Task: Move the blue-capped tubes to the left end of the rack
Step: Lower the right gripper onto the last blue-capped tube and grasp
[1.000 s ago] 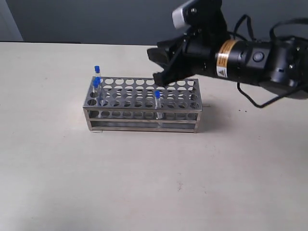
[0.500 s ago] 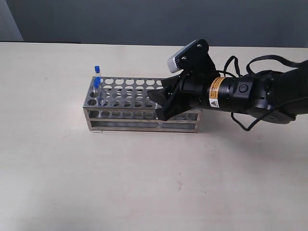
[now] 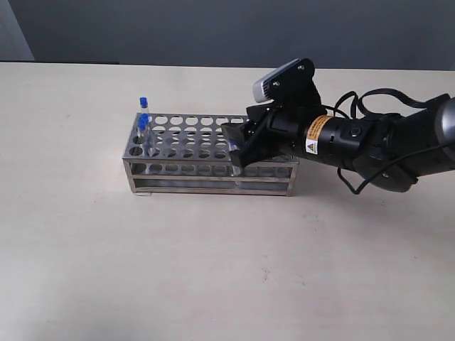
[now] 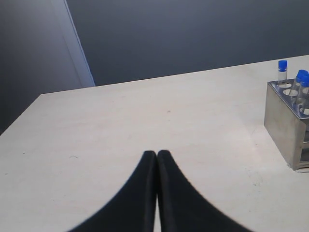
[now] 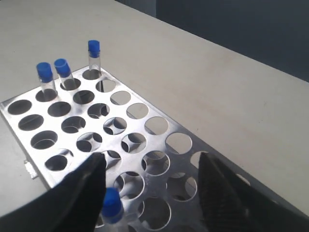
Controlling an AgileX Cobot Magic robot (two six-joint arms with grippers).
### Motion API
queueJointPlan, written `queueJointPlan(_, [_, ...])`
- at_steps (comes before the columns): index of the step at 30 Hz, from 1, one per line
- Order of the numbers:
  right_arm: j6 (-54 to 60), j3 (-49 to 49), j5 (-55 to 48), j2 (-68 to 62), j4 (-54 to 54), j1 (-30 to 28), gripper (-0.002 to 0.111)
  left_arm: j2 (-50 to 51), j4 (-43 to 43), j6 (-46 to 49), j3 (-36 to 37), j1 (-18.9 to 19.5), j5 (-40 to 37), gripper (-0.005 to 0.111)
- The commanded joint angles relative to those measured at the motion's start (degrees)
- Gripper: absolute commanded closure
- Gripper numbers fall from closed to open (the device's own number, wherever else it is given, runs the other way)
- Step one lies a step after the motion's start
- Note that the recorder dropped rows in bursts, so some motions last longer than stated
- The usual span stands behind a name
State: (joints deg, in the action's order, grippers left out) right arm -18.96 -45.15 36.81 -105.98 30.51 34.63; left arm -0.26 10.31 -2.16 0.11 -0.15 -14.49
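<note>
Pale surface (image 3: 213,270) fills the exterior view, w/ the right arm (image 3: 370,138) reaching in low from the right, over the right half of the rack (image 3: 185,177). Rack sits upright, left of centre, long side facing the camera. Right fingers (image 5: 82,188) are spread wide apart, down near the top plate and spanning several holes, nothing clamped. Left fingers (image 4: 142,193) are pressed together, tips touching, nothing between them, over bare surface w/ the rack's left end off to one side. Now the blue-capped tubes (image 5: 61,65): three stand in holes at the rack's left end, bunched in the corner. That's the far-row tube (image 3: 143,101) at the back, w/ two just in front of it. The fourth tube (image 5: 111,205) stands well apart from them, in a hole near the rack's middle; exact row, can't tell. Its cap is inside the gap, right beside one of the right fingers; touching or not, can't tell.
</note>
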Motion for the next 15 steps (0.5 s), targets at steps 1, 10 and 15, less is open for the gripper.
queueJointPlan(1, [0.3, 0.2, 1.4, -1.2, -0.3, -0.3, 0.053, 0.3, -0.1, -0.2, -0.1, -0.4, 0.8, 0.106])
queueJointPlan(10, [-0.1, 0.2, 4.8, -1.0, -0.5, -0.3, 0.053, 0.3, -0.1, -0.2, -0.1, -0.4, 0.8, 0.106])
queueJointPlan(15, [-0.6, 0.2, 6.6, 0.1, -0.5, -0.3, 0.053, 0.3, -0.1, -0.2, -0.1, -0.4, 0.8, 0.106])
